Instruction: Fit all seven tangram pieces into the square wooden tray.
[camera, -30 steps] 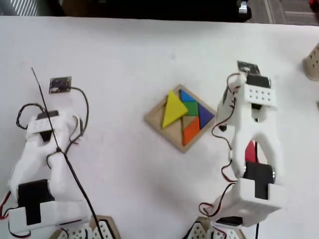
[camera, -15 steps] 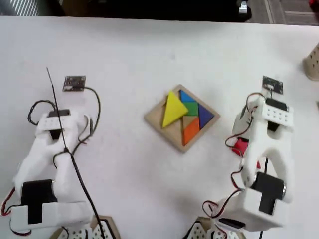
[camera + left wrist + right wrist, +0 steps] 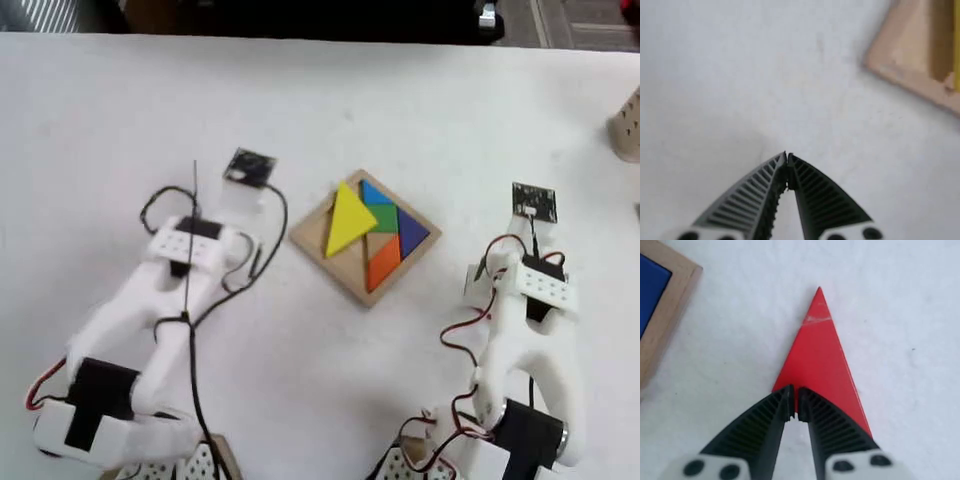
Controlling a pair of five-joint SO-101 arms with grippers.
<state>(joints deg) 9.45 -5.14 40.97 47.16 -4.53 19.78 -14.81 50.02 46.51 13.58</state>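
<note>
White tabletop (image 3: 300, 90) carries the square wooden tray (image 3: 303, 238), partly filled, between my arms. Left gripper (image 3: 786, 159) sits closed and empty near its corner. Right gripper (image 3: 794, 395), closed too, hangs over the red triangle (image 3: 817, 350) lying outside the tray.

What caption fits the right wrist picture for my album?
The right gripper, shut, at the wide end of a red triangle lying on the table near the tray.

1. My white plastic left arm (image 3: 125, 305) and white plastic right arm (image 3: 530, 335) carry black motor blocks and hole-dotted plates.
2. A thin black cable (image 3: 190, 360) loops along the left arm, and thin red and black wires (image 3: 447, 345) run along the right.
3. The left gripper (image 3: 786, 156) and right gripper (image 3: 794, 389) have black ribbed tapering fingers on white mounts with dark screw holes.
</note>
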